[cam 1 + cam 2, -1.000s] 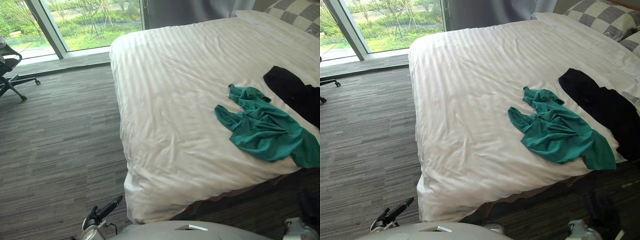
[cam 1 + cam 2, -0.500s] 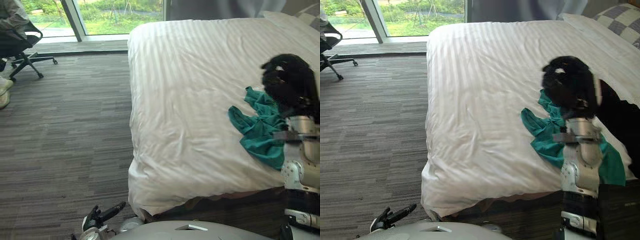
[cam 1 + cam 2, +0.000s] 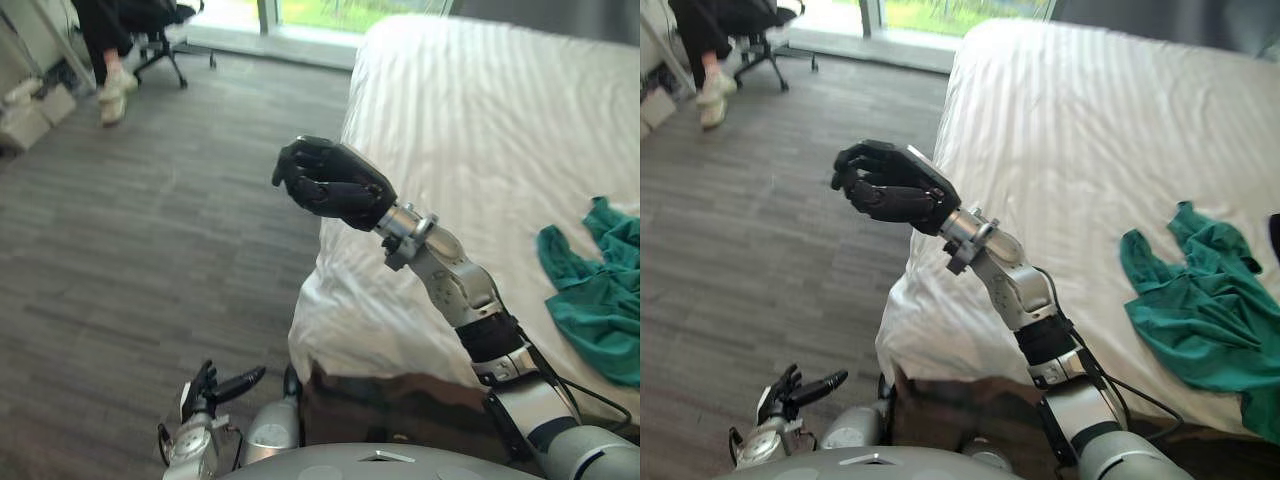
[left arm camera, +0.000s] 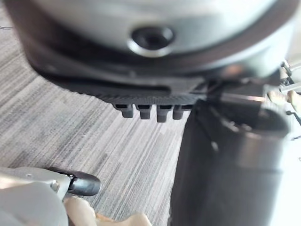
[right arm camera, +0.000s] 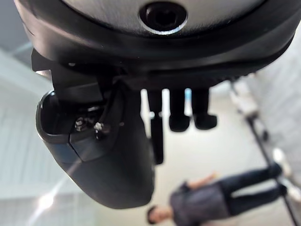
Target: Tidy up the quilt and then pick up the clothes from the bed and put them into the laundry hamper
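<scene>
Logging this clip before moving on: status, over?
Right hand raised near bed corner, curled, empty; left hand low, open. Green garment lies on white quilt, not yet picked up. Person seated far across floor.

Both head views look steeply down from above the robot's chest, set side by side. They share the quilt's (image 3: 480, 120) near corner, the green garment (image 3: 600, 290), the grey floor (image 3: 150, 250) and the raised right hand (image 3: 330, 185) (each sits a little further left in the right eye view). The left wrist view sits very close behind the fingers (image 4: 146, 110) of the left hand (image 3: 225, 386), facing the floor past them. The right wrist view, equally close behind its own fingers (image 5: 181, 113), faces out into the room, where a person (image 5: 221, 202) shows beyond them.
</scene>
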Motion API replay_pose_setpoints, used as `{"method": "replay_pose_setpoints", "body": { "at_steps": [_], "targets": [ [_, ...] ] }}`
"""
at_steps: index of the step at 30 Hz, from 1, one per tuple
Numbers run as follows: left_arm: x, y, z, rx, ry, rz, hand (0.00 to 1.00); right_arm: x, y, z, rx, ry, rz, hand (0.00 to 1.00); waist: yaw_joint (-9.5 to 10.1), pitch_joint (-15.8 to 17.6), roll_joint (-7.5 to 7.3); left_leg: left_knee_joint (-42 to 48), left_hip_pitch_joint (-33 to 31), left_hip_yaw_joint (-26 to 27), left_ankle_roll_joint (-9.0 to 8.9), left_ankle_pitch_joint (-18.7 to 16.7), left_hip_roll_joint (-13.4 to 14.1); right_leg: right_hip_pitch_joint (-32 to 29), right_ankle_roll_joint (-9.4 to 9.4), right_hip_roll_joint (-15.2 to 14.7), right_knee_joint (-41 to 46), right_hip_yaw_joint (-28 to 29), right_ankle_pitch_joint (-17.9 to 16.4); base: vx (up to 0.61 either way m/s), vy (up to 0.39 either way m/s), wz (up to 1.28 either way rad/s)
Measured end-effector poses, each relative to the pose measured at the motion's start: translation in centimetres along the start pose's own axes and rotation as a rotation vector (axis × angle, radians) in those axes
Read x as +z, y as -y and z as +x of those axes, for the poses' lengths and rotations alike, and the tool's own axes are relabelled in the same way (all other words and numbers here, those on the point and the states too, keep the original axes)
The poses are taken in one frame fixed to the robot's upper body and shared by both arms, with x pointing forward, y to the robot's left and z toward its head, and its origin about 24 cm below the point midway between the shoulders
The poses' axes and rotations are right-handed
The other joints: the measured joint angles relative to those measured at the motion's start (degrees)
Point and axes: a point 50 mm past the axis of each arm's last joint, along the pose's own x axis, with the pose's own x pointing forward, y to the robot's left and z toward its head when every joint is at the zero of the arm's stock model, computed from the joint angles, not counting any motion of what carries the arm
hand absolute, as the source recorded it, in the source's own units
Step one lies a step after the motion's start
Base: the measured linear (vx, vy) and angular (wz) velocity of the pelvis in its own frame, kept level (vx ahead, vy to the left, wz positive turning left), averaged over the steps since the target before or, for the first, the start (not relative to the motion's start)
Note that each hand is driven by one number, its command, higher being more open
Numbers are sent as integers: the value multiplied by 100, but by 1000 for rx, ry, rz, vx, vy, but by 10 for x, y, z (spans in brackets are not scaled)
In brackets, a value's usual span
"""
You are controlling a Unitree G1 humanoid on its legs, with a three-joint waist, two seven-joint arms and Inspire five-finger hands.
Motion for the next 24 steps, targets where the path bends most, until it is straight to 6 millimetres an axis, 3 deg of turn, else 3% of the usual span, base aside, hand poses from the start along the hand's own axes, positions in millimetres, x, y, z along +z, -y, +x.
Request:
{"method": "replay_pose_setpoints", "body": {
  "at_steps": [1, 2, 5, 9, 11, 14, 21, 24],
  "targets": [
    [12, 1, 5, 3, 37, -16, 100, 0, 1, 7, -11, -4, 9, 0, 21, 236, -75, 772, -367, 14, 217, -90, 8, -196, -8, -43, 70, -10, -5, -227, 16, 36],
    [19, 2, 7, 14, 62, -31, 100, -2, 2, 13, -39, -21, -13, 0, 46, 463, 0, 1333, -597, 11, 168, -516, 123, -453, -6, 6, 275, -28, 1, -111, 3, 20],
    [44, 14, 13, 4, 139, -57, 100, -15, 21, 8, -157, -98, -9, 0, 110, 1156, 41, 957, -701, 9, 104, -229, -35, -860, 1, -129, 663, 65, 44, -96, 72, 23],
    [48, 27, 12, -25, 164, -35, 100, -55, 36, -17, -293, -251, 84, 0, 146, 1281, 203, 805, -1016, 118, 203, -98, -153, -1361, 52, -248, 826, 222, 76, -4, 58, -4],
    [49, 34, 11, -47, 174, -24, 100, -81, 41, -45, -380, -341, 106, 0, 109, 1319, 262, 743, -1071, 193, 228, -69, -212, -1522, 63, -325, 936, 298, 80, 72, 36, -8],
    [53, 39, 10, -65, 202, -45, 100, -89, 36, -49, -380, -319, 84, 0, -27, 1319, 263, 711, -1062, 253, 229, -70, -231, -1579, 54, -346, 980, 356, 72, 65, 5, -5],
    [55, 42, 9, -81, 236, -44, 100, -95, 38, -55, -355, -262, 93, 0, -137, 1327, 255, 712, -1018, 255, 234, -77, -266, -1553, 60, -351, 879, 399, 74, 16, 4, 0],
    [48, 35, 9, -72, 215, -35, 100, -112, 30, -80, -270, -315, 140, 0, -314, 1350, 200, 698, -836, 252, 293, -128, -320, -1294, 136, -344, 682, 480, 128, 52, 32, 0]
  ]
}}
